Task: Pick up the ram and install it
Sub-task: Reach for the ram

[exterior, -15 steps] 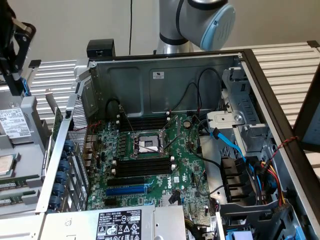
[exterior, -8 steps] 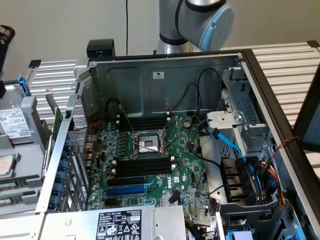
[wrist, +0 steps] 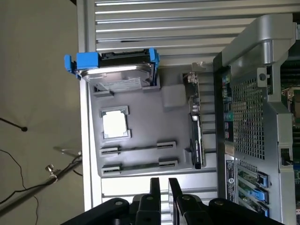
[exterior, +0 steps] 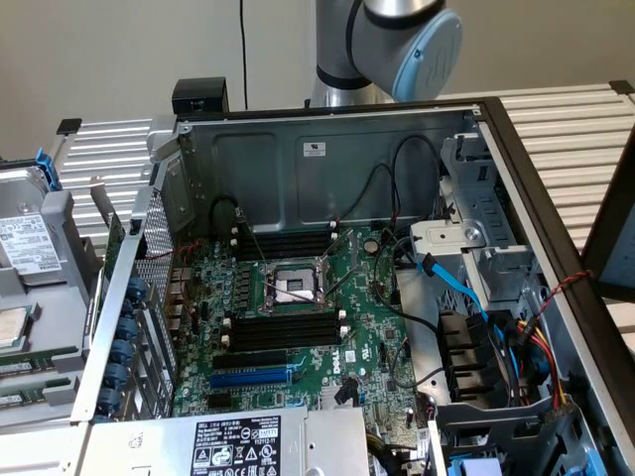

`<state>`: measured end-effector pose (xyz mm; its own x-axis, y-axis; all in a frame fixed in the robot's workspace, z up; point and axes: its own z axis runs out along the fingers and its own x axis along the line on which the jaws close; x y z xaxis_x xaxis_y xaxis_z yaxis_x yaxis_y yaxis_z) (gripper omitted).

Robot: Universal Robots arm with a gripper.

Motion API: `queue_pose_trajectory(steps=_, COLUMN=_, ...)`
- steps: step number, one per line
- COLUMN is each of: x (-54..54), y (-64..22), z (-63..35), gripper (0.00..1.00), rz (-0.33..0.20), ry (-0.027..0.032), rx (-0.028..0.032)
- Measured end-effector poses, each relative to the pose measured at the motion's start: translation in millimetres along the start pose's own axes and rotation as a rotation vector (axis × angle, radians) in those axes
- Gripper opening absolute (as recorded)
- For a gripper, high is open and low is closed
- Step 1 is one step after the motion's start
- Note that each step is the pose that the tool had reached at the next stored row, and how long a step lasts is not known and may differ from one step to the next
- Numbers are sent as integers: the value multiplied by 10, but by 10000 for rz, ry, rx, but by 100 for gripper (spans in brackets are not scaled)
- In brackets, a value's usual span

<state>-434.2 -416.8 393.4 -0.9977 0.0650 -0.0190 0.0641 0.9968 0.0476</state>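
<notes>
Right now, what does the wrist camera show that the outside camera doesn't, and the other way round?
Wrist view: the gripper, fingers slightly apart with nothing between them, and the floor with loose wires. Exterior view: the arm, and the motherboard inside the case with its black memory slots and blue slot. Both: the gray tray holding the hard drive and memory sticks, and the case's perforated back wall.

Arm (exterior: 392, 40): silver-grey metal tube sections and a rounded joint housing closed by a pale blue cap (exterior: 435, 45) (round, smooth-faced). Gripper (wrist: 164, 190): matte black body, two slim black fingers (wrist: 154, 192), round fastener heads along the base.
</notes>
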Motion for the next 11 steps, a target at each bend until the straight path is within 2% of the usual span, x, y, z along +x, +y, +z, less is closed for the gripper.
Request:
queue_pose_trajectory(steps=1, x=30, y=-4, z=2, gripper=24, rz=-18, ry=1, rx=0)
queue_pose_trajectory(steps=5, x=160, y=-26, z=12, gripper=24, rz=-165, ry=7, rx=-3)
queue_pose_trajectory(steps=11, x=168, y=-28, z=23, gripper=24, rz=-1178, ry=57, rx=-22)
